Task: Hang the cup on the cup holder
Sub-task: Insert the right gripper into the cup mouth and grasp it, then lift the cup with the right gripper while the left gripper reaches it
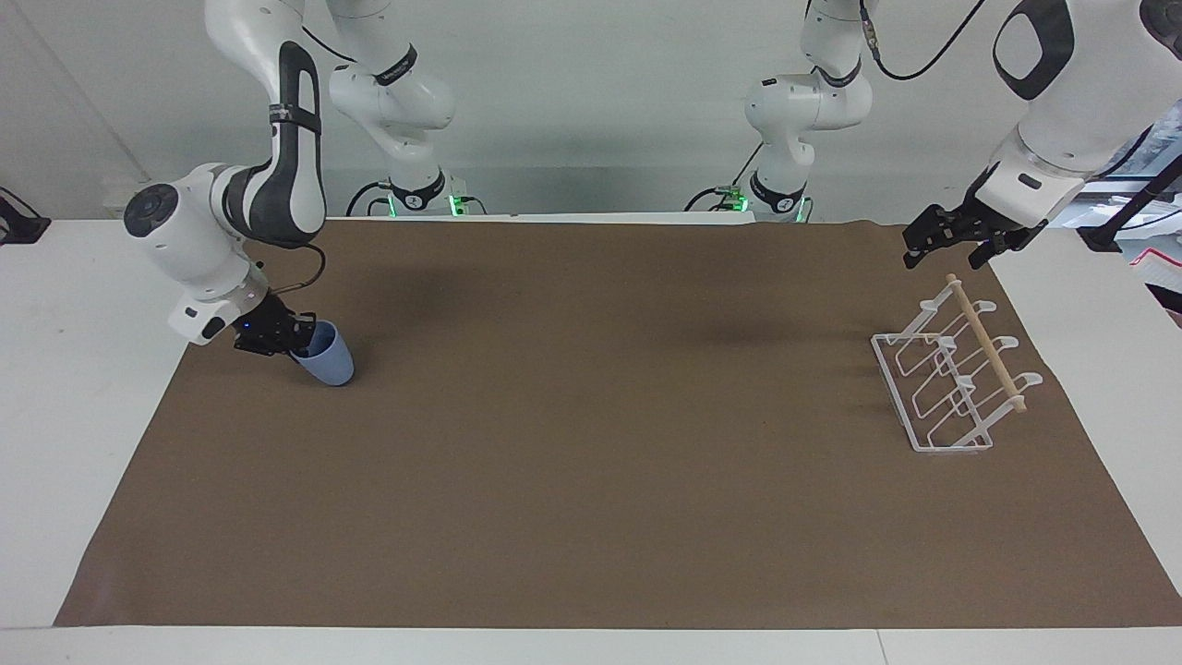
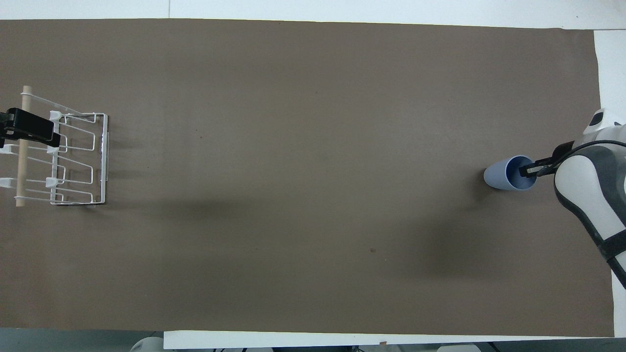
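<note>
While tilted, cup [image 1: 328,357] – rim on right tool [image 1: 294,342]

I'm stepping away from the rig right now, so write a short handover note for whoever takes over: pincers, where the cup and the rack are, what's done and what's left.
Right pincer: at the rim of the small light-blue plastic cup, one finger inside the mouth; the cup is tilted on the brown mat at the right arm's end of the table. A firm grip cannot be confirmed.
Left pincer: waiting in the air above the end of the wooden dowel of the white wire cup holder, holding nothing.
Cup holder: on the mat at the left arm's end, all prongs bare.
Done: the reach to the cup.
Left: lift the cup, carry it across, hang it on a prong.
</note>
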`<state>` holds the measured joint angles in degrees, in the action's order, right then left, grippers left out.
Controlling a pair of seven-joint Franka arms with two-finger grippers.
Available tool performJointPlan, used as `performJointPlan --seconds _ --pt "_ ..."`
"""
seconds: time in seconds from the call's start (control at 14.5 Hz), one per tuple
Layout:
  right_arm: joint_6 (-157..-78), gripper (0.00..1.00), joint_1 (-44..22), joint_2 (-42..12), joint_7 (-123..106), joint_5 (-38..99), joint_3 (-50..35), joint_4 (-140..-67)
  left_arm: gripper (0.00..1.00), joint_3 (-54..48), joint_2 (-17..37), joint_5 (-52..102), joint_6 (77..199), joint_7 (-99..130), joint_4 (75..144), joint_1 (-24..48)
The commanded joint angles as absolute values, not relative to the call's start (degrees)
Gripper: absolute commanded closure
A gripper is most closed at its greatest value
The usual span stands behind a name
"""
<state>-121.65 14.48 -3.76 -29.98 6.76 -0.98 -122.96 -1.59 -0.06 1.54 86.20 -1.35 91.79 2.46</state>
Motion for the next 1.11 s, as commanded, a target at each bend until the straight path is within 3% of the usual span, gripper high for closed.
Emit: performJointPlan --seconds 0.0,0.14,0.35,0.69,1.04 --pt "-109.6 1.00 12.4 -4.5 -31.3 16.5 -1.5 -113.2 0.00 -1.2 -1.6 2.2 86.8 -1.8 93.6 2.3" --pt "-105.6 1.00 9.4 -4.2 -28.6 35.6 -1.5 -112.3 0.00 -1.2 -1.8 2.2 86.7 -1.8 93.6 2.3" --pt "-107.6 0.99 -2.0 -4.1 -11.8 51.6 -1.5 -112.5 0.00 -1.1 -1.8 2.2 87.2 0.2 94.2 1.9" --pt "-140.9 1.00 -29.1 -6.3 6.5 70.5 -1.5 -112.2 0.00 -4.0 -3.5 7.5 89.6 39.0 97.9 4.9" --pt "-144.5 1.00 -37.0 -6.6 11.6 78.2 -1.5 -112.2 0.00 -6.2 -4.6 23.2 92.0 71.6 100.4 4.9"
